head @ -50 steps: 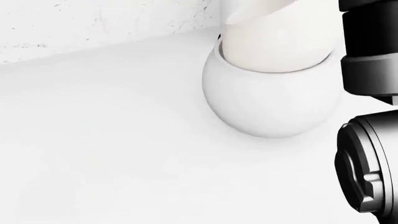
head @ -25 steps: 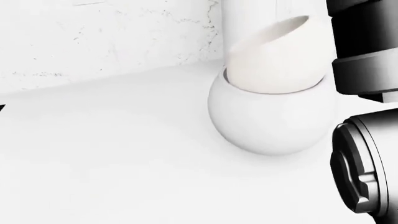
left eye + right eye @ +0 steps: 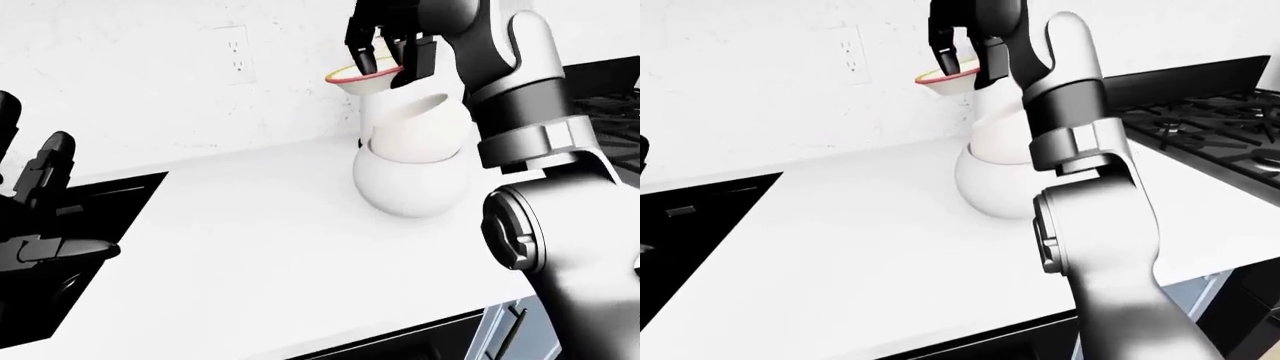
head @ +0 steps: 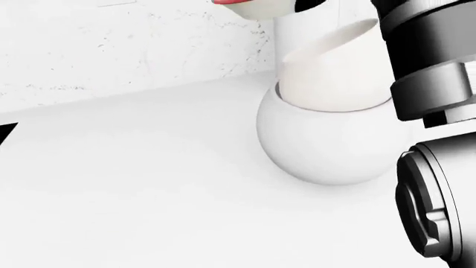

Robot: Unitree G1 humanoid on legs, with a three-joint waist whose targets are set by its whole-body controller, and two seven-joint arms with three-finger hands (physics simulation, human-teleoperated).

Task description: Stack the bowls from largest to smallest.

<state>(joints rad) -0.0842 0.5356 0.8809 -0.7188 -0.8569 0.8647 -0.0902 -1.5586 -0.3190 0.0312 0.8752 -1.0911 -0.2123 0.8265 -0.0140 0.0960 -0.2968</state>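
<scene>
A large round white bowl (image 3: 410, 184) rests on the white counter (image 3: 250, 255). Tilted inside it is a medium cream bowl (image 3: 420, 131), its rim leaning to the left. Above these two, my right hand (image 3: 385, 64) is shut on the rim of a small bowl with a red rim (image 3: 362, 81), held in the air near the wall. The head view shows the large bowl (image 4: 327, 145), the medium bowl (image 4: 335, 72) and a sliver of the small bowl (image 4: 256, 5) at its top edge. My left hand (image 3: 45, 217) hangs open at the far left, over the sink.
A black sink (image 3: 95, 225) is sunk into the counter at left. A wall outlet (image 3: 235, 56) sits on the white backsplash. Behind the bowls stands a white upright column (image 3: 372, 120). A black stove (image 3: 1210, 120) lies to the right. The counter's edge (image 3: 380, 330) runs along the bottom.
The head view has tilted upward, so the bowls and the wall line sit lower in the picture. The small red-rimmed bowl has come into its top edge.
</scene>
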